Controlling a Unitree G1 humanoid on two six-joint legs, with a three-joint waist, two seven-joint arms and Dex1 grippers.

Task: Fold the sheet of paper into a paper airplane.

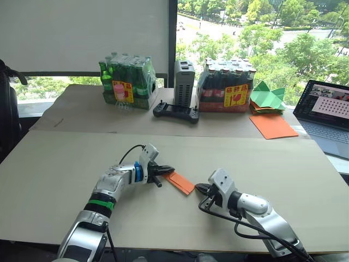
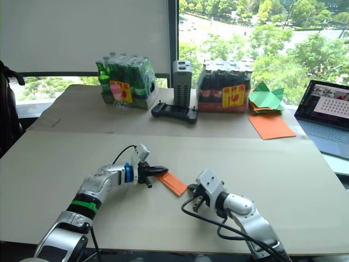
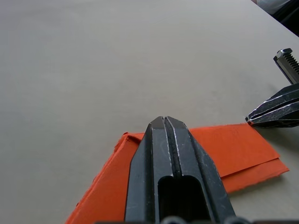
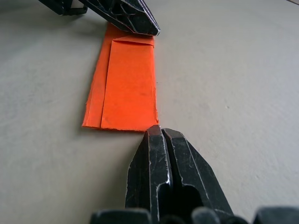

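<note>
The big tan tabletop (image 1: 65, 180) carries everything. At its far side, by the window, the head views show a pack of green bottles (image 1: 126, 82), a pack of dark bottles (image 1: 226, 86), a grey box (image 1: 184, 82) with a black controller (image 1: 175, 112) in front of it, green paper shapes (image 1: 267, 95), a larger smooth orange sheet (image 1: 272, 126) and a laptop (image 1: 330, 112). The wrist views show none of these, just bare tabletop and paper up close.

Near the front, between the two arms, lies the sheet of paper (image 1: 180, 182). From the head it looks like a plain little orange strip. The right wrist view shows more: it is folded in layers, with a narrower flap lying on top of a wider one (image 4: 126, 81). The left wrist view shows the stepped edges of those layers and a slanted end (image 3: 243, 154). The strip lies flat. Its long side runs at a slant from the left tool toward the right tool, the right end closer to the robot.

The left tool (image 1: 166, 170) has its fingers pressed together, with the tip down on the end of the strip. The right tool (image 1: 200, 189) also has its fingers together, with the tip just touching a corner at the other end. In the left wrist view that tip meets the paper's corner (image 3: 273, 109).
</note>
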